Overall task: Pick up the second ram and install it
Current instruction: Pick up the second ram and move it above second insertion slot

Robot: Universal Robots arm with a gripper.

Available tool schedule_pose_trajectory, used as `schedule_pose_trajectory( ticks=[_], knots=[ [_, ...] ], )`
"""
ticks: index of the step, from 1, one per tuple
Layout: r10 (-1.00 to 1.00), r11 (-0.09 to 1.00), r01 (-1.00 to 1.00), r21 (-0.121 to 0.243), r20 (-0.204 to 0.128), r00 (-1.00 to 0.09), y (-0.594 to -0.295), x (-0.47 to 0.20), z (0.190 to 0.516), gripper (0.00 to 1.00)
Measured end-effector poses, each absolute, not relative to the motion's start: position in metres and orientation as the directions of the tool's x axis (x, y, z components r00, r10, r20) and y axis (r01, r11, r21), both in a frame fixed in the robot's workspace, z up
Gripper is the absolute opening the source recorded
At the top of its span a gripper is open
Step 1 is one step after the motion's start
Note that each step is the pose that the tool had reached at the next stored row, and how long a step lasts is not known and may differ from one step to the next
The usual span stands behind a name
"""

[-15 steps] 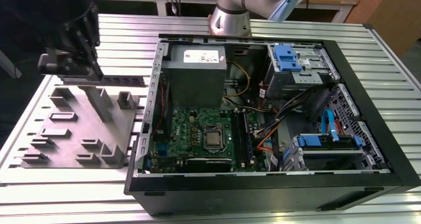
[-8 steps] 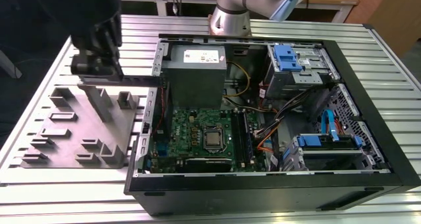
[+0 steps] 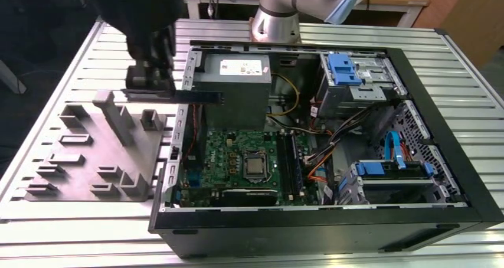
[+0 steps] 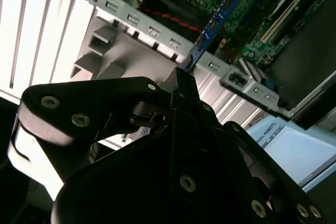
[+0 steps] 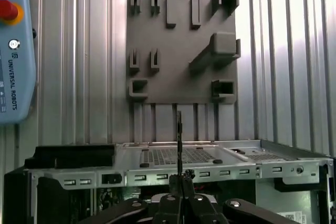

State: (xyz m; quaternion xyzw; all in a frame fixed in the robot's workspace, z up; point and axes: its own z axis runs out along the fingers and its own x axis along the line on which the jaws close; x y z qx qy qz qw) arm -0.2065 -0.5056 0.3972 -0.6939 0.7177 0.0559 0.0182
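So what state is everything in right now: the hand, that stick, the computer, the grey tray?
hand: shut on the second ram.
second ram: held in the air, level, not in any slot.
computer case: lying on its side, open, insides showing.
grey tray: flat on the table, holders look empty.

The second ram (image 3: 200, 97), a long, thin, dark stick, is held level and on edge in the air, clamped partway along in the jaws, one end reaching over the open computer case's (image 3: 169, 224) side wall.
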Motion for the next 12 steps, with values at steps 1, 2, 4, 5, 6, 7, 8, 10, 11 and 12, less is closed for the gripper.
schedule_pose_trajectory(
  ticks=[1, 2, 4, 5, 6, 7, 8, 10, 11, 12],
  knots=[
    [-0.994, 0.031, -0.998, 0.055, -0.104, -0.036, -0.506, -0.202, 0.397, 0.08],
    [-0.994, 0.031, -0.998, 0.055, -0.104, -0.036, -0.506, -0.197, 0.397, 0.08],
    [-0.994, 0.031, -0.998, 0.055, -0.104, -0.036, -0.506, -0.188, 0.397, 0.08],
    [-0.994, 0.031, -0.998, 0.055, -0.104, -0.036, -0.506, -0.183, 0.397, 0.08],
    [-0.994, 0.031, -0.998, 0.055, -0.104, -0.036, -0.506, -0.179, 0.397, 0.08],
    [-0.994, 0.031, -0.998, 0.055, -0.104, -0.036, -0.506, -0.174, 0.397, 0.08],
    [-0.994, 0.031, -0.998, 0.055, -0.104, -0.036, -0.506, -0.17, 0.397, 0.08],
    [-0.994, 0.031, -0.998, 0.055, -0.104, -0.036, -0.506, -0.161, 0.397, 0.08],
    [-0.994, 0.031, -0.998, 0.055, -0.104, -0.037, -0.506, -0.156, 0.397, 0.08],
    [-0.994, 0.031, -0.998, 0.055, -0.104, -0.036, -0.506, -0.152, 0.397, 0.08]
  ],
)
